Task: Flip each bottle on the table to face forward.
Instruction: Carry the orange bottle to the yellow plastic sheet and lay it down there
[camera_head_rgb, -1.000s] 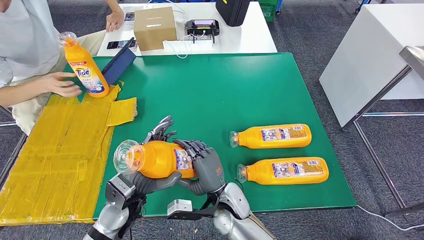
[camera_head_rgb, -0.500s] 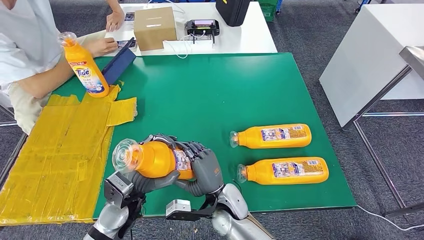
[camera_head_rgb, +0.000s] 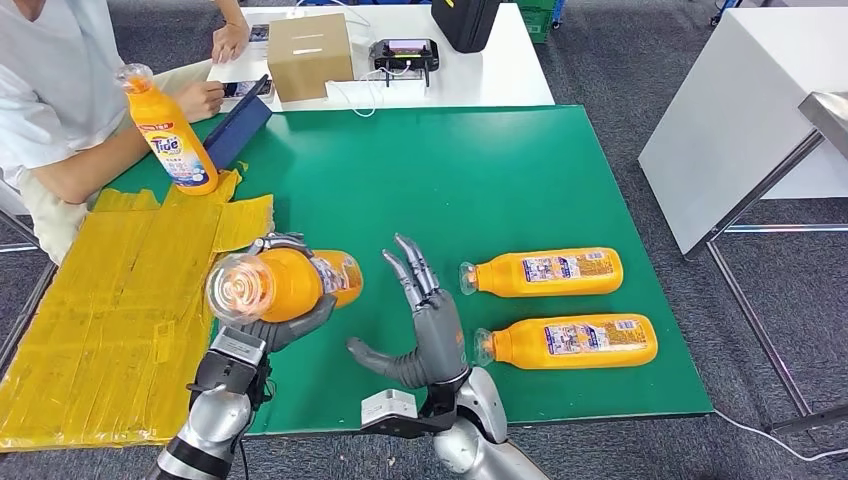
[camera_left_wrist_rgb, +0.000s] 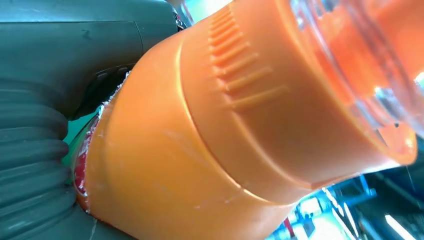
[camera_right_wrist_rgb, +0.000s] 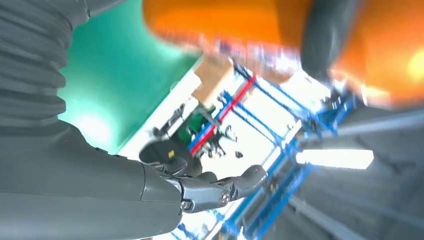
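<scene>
My left hand (camera_head_rgb: 262, 325) grips the orange bottle (camera_head_rgb: 290, 285) lifted over the green mat (camera_head_rgb: 450, 170) beside the yellow tape patch (camera_head_rgb: 120, 290), right hand (camera_head_rgb: 425, 320) spread empty; next, probably stand it label-forward.

This looks like a robot test lab. A bench (camera_head_rgb: 480, 160) with a green top stands on grey carpet floor (camera_head_rgb: 620, 50). A person (camera_head_rgb: 50, 90) sits beside it, near a white table (camera_head_rgb: 480, 70) holding a cardboard box (camera_head_rgb: 310, 52) and cables.
</scene>
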